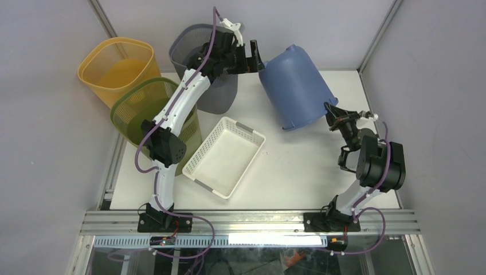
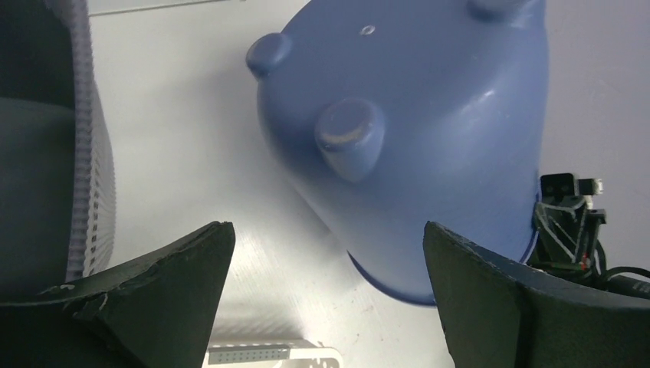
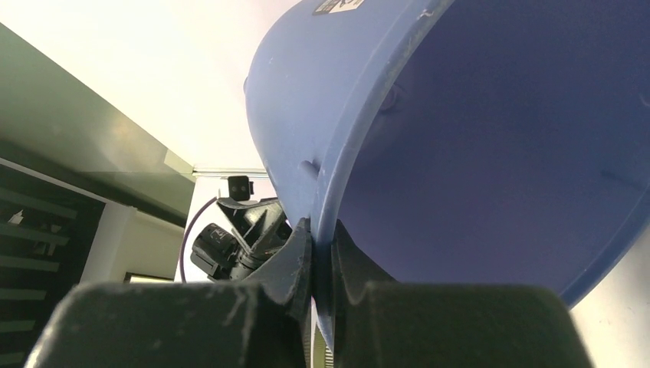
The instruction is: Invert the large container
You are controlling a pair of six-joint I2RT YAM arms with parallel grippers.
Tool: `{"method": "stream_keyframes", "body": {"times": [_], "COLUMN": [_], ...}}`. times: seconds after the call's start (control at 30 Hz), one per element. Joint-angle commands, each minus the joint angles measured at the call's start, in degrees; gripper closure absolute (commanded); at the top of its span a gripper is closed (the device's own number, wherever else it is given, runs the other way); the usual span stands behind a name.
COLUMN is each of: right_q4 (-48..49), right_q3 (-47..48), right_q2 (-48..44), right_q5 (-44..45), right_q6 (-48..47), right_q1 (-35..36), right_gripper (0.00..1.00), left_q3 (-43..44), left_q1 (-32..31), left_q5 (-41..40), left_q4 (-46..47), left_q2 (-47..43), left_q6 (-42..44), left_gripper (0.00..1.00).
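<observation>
The large blue container is tilted on its side at the back of the table, its footed bottom toward the left arm and its open mouth toward the right. My right gripper is shut on its rim; the right wrist view shows the blue rim pinched between the two fingers, one inside and one outside. My left gripper is open beside the container's bottom. In the left wrist view the blue bottom with its round feet lies ahead of the spread fingers, apart from them.
A grey mesh bin stands under the left arm, with a yellow bin and a green bin at the far left. A white slotted basket lies in the middle of the white table.
</observation>
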Motion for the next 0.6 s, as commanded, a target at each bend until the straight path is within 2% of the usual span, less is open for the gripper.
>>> {"method": "stream_keyframes", "body": {"times": [0.0, 0.57], "right_q4": [9.0, 8.9], "right_q3": [-2.4, -3.1], "right_q2": [1.2, 3.0], "right_q5": [-3.2, -4.9], "right_q6": [-5.6, -7.2], "right_q1": [-0.1, -0.2], "right_gripper": [1.0, 1.0], "left_q3": [3.1, 3.3], "left_q1": [0.1, 0.3], "left_q5": [3.8, 8.3], "left_q4": [7.6, 15.5], "left_q2": [1.1, 7.0], "left_q6": [-0.8, -9.4], "left_gripper": [0.01, 0.27]}}
